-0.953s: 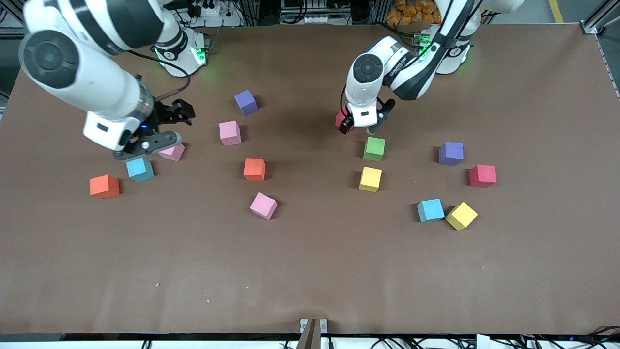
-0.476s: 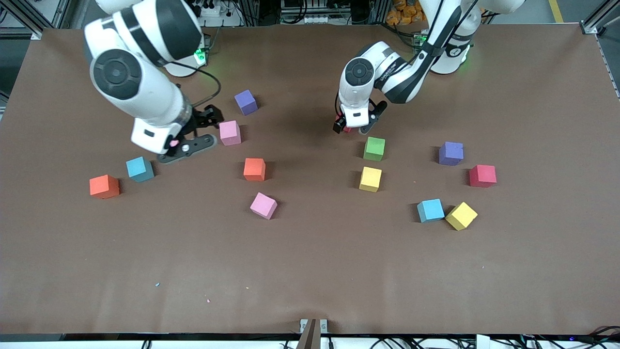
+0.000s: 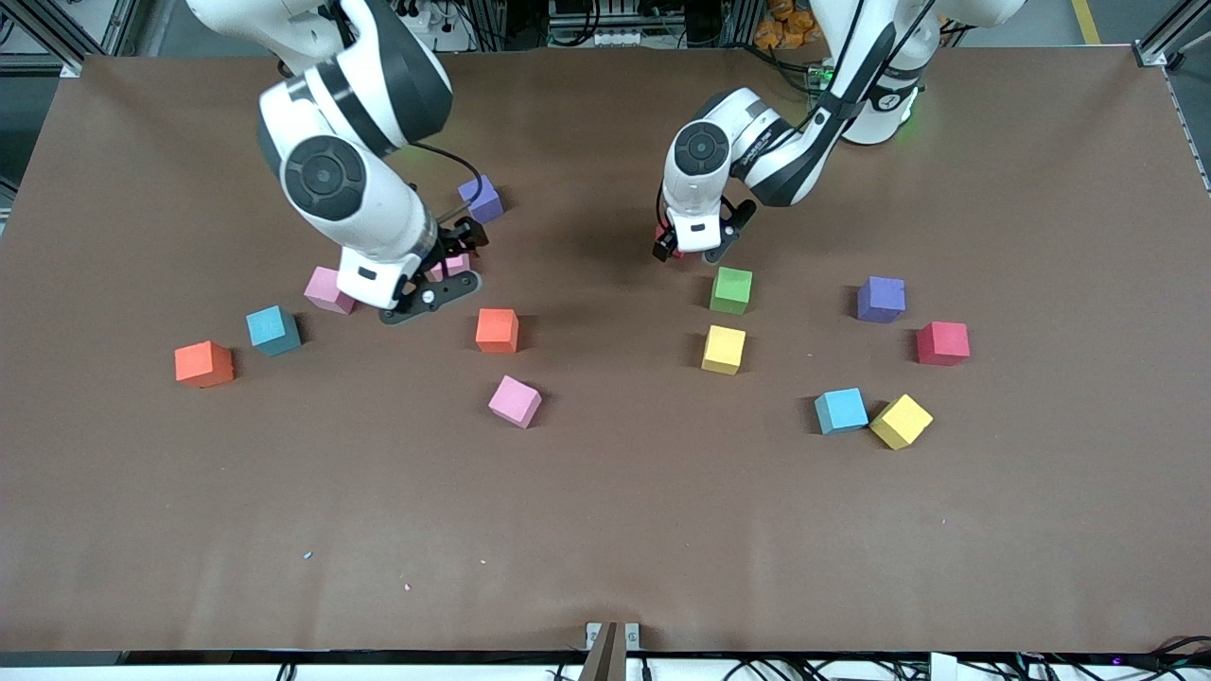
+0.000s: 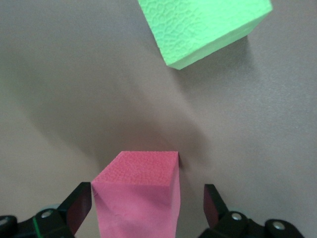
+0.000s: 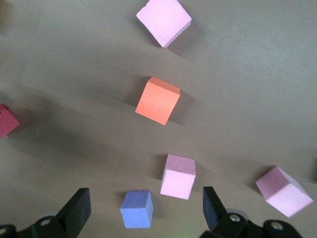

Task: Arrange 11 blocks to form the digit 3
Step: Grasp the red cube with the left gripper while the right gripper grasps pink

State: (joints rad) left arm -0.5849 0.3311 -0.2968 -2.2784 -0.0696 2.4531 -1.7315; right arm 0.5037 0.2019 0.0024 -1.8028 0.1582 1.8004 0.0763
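Observation:
Several foam blocks lie scattered on the brown table. My left gripper [image 3: 689,244] [image 4: 146,208] is open and low, straddling a red block [image 4: 136,196] [image 3: 662,232] that sits between its fingers; a gap shows on one side. A green block [image 3: 731,289] [image 4: 203,27] lies just nearer the front camera. My right gripper [image 3: 447,267] [image 5: 144,208] hangs open and empty over a pink block [image 3: 456,264] [image 5: 178,176] and a purple block [image 3: 480,199] [image 5: 137,209]. An orange block [image 3: 497,330] [image 5: 158,100] lies nearby.
More blocks: pink [image 3: 327,288], pink [image 3: 515,401], blue [image 3: 272,329] and orange [image 3: 203,364] toward the right arm's end; yellow [image 3: 724,349], purple [image 3: 881,299], red [image 3: 942,342], blue [image 3: 841,410] and yellow [image 3: 901,421] toward the left arm's end.
My right arm has swung from over the blue and pink blocks at its end toward the middle, uncovering that pink block. The left gripper shifted slightly around the red block.

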